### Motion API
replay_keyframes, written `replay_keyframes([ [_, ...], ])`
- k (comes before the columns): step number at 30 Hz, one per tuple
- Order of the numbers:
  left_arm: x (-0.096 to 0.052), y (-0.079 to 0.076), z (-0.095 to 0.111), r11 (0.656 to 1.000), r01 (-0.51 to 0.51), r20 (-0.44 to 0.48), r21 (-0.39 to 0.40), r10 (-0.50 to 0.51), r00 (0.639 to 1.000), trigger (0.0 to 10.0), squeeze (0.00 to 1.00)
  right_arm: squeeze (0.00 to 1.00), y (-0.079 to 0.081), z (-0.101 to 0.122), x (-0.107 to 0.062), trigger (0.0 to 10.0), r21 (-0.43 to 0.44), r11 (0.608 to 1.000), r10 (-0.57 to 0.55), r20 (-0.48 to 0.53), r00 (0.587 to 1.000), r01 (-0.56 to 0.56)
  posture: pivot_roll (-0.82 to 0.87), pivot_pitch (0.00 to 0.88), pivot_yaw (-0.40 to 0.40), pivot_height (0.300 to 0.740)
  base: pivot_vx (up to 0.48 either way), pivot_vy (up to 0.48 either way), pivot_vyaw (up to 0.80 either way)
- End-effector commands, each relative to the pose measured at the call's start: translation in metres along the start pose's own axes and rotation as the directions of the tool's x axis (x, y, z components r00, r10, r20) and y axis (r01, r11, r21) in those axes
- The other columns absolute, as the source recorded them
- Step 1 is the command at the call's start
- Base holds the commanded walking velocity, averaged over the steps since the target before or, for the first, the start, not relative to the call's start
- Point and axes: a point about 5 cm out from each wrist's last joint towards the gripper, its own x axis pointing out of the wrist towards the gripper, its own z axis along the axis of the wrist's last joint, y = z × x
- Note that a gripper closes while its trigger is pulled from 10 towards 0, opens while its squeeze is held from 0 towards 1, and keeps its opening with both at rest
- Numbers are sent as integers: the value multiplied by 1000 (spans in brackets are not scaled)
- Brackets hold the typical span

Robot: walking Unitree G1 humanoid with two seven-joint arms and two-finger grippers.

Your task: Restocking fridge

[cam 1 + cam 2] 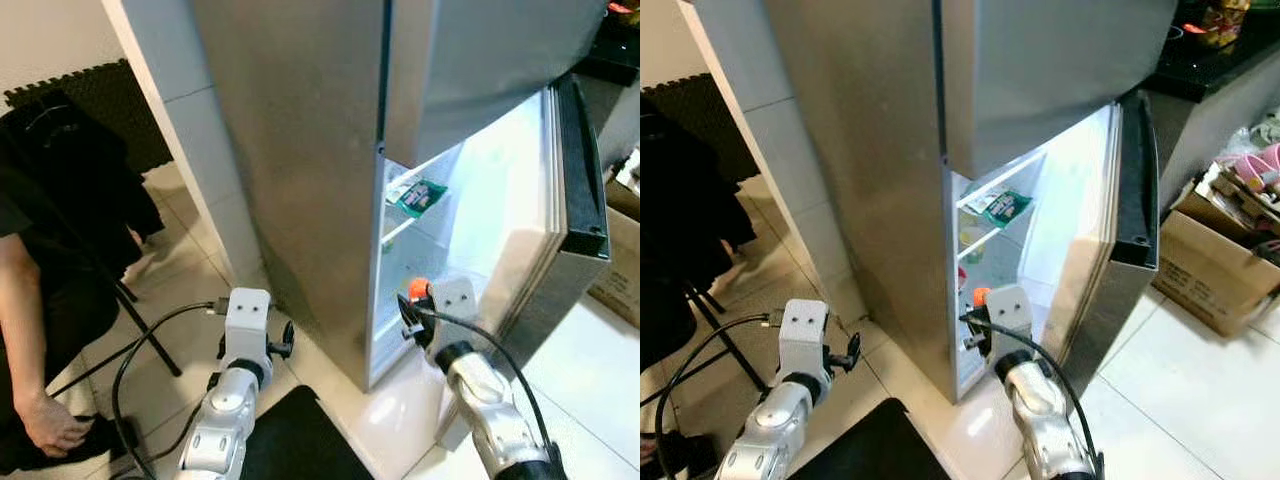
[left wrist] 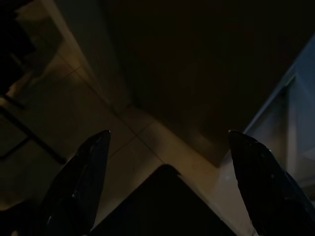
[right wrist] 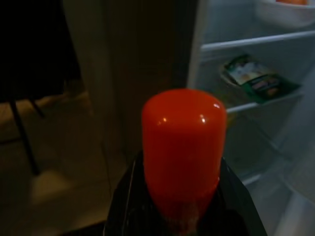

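right wrist view: right gripper (image 3: 182, 196) has its fingers clamped on a red-capped item (image 3: 183, 147), the rounded red top standing up between them; what lies below the cap is hidden, so the kind of container cannot be told. from the head views the same item (image 1: 418, 288) is held at the threshold of the open fridge (image 1: 300, 180), level with the lower part of the lit compartment, not yet set down on any shelf.

state of stock: a green packet (image 1: 421, 196) lies on the middle shelf (image 1: 400, 232), near its front edge. small items sit further down inside but are too small to identify. fridge door (image 1: 560, 200) stands wide open.

left gripper (image 1: 255, 345) is held low over the floor beside the fridge's closed side, fingers (image 2: 78, 182) apart and holding nothing.

judgement: task is mid-course. one item is in hand at the opening; placing and releasing it remains, and closing the door after.

a person (image 1: 40, 300) sits at the robot's left. a cardboard box (image 1: 1215, 265) of goods stands on the floor at the right.

writing: the green packet carries print, but none is legible. no brand can be read on the red cap.
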Motion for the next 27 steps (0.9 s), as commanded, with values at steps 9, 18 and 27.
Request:
replay_keyframes([
  [9,-11,14,-6,999,-44,-24,11,45,999,10000,0,0,-41,6,23,10000,-132,968,-228,-97,969,215,-24,213,81,740,0,0,0],
  [18,-10,11,-6,999,-35,-31,7,35,999,10000,0,0,-126,12,-6,10000,-226,806,-574,-76,815,547,-52,214,91,740,0,0,0],
  [27,-8,9,-5,1000,-22,-31,3,22,999,10000,0,0,-214,-1,-89,10000,-340,617,-773,-90,628,710,-75,213,96,740,0,0,0],
])
